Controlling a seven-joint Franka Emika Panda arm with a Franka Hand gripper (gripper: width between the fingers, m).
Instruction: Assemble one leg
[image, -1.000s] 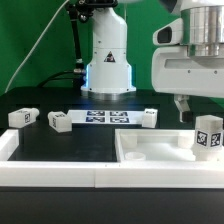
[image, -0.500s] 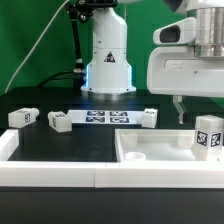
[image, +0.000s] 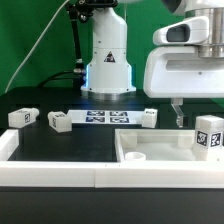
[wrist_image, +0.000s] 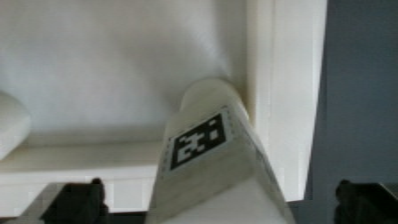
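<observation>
Gripper (image: 186, 119) up in the air, just above the leg (image: 208, 133), fingers spread wide and holding nothing. Leg standing upright on the big white panel (image: 150, 151), at the corner on the exterior view's right, tag facing out. In the wrist view, same leg (wrist_image: 215, 150) between the two dark fingertips (wrist_image: 80, 198), touching neither. Three more small posts (image: 60, 121) lying on the black table (image: 85, 140), well away from the panel.

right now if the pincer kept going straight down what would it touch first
Most likely the leg standing upright in the corner of the white panel: the wrist view shows it between the open pincer's fingers. From the exterior view depth is unclear, so a finger might clip the panel's rim instead.
</observation>
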